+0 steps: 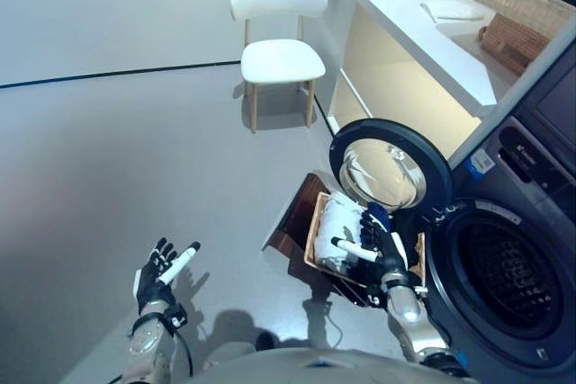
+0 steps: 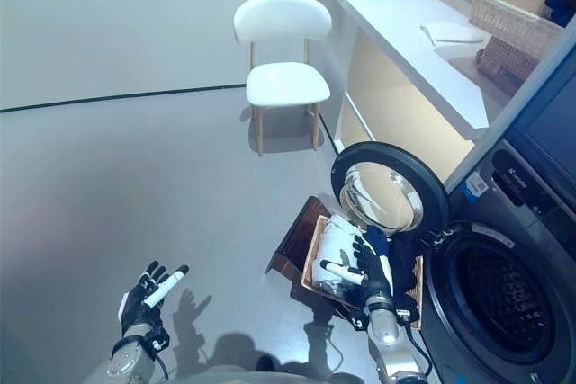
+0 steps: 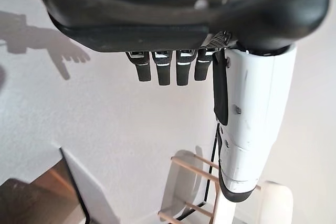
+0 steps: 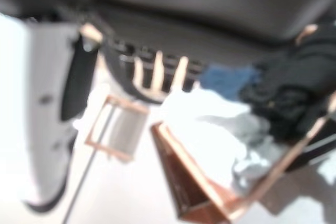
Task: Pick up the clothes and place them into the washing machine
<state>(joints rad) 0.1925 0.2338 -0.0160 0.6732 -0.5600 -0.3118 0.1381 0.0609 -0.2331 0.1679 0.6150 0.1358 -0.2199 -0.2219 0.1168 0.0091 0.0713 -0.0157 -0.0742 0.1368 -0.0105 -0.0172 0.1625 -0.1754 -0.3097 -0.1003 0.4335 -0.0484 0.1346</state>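
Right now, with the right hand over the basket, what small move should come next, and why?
Probably lower the right hand onto the white cloth in the wooden basket and close on it: its fingers look open and empty, and the washing machine door stands open.

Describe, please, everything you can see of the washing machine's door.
The washing machine door is round, with a dark rim around a clear, reflective glass bowl. It stands swung fully open on the drum opening's left side, above the wooden basket of clothes. Nothing visibly touches it; the right hand, fingers open, hovers lower, over the basket.
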